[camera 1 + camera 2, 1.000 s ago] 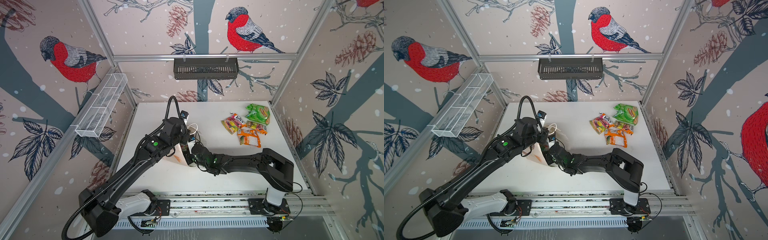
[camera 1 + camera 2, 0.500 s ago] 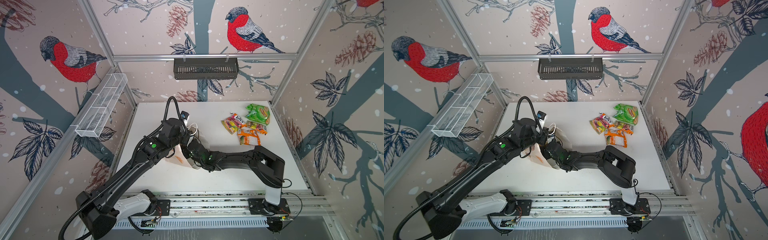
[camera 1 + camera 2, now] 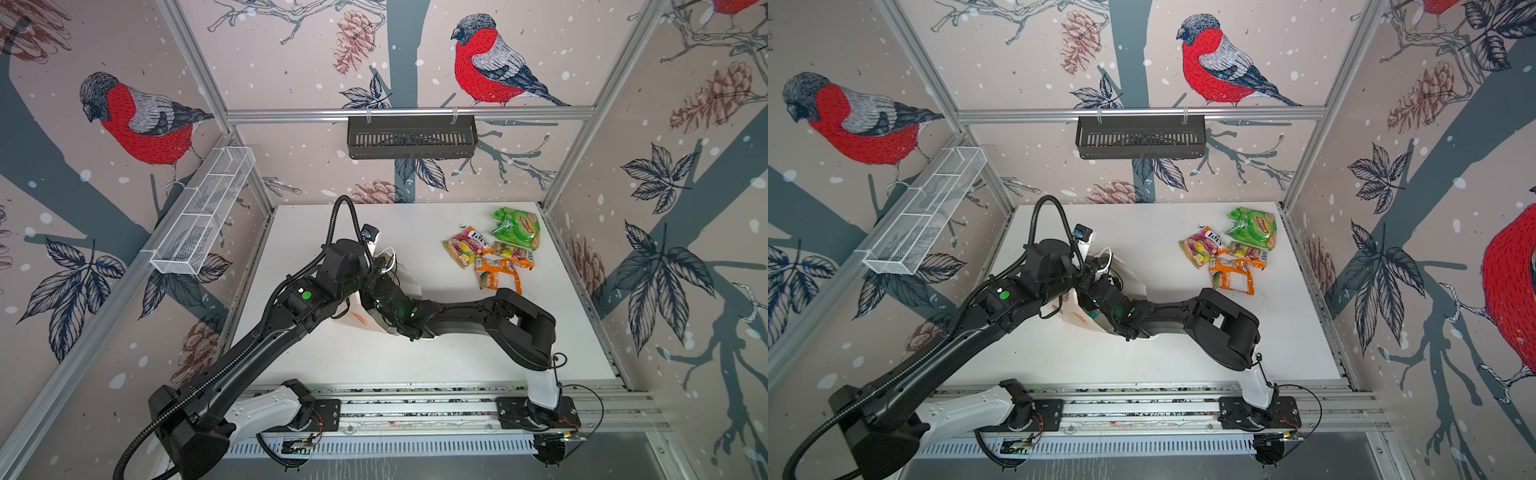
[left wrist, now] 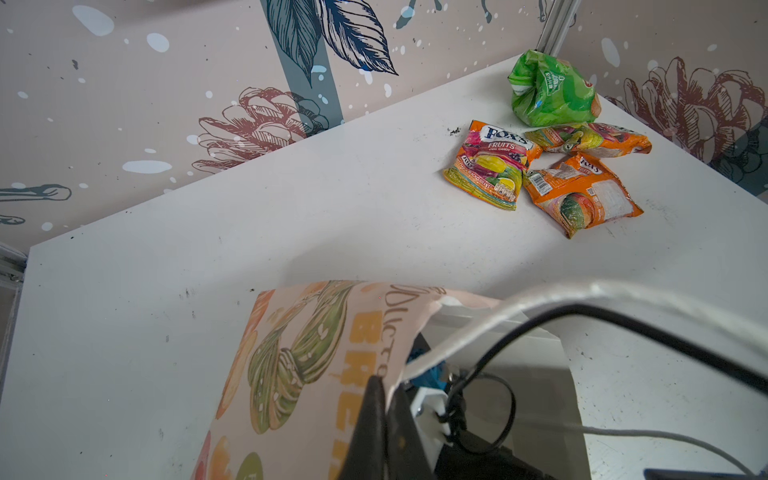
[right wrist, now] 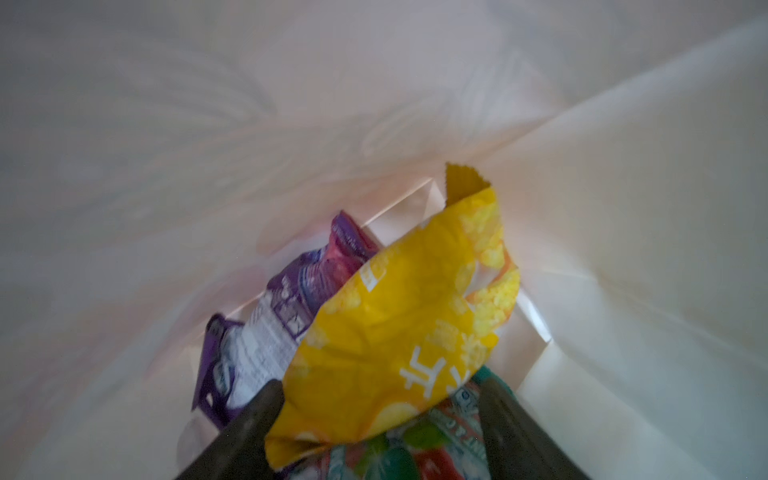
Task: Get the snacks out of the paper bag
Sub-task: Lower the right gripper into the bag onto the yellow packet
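My left gripper [image 4: 380, 384] is clamped tight on the rim of the paper bag [image 4: 299, 353], holding its mouth up. My right gripper [image 5: 382, 384] is deep inside the bag with its jaws spread wide. The yellow packet [image 5: 399, 316] sits between the fingers, and I can't see them pinching it. A purple packet [image 5: 291, 299] lies just beyond one finger, and a multicoloured one [image 5: 399, 457] lies under the yellow. Well ahead of the left gripper, the green packet [image 4: 548, 89] and three orange-toned packets [image 4: 582, 195] lie out on the surface [image 4: 291, 208].
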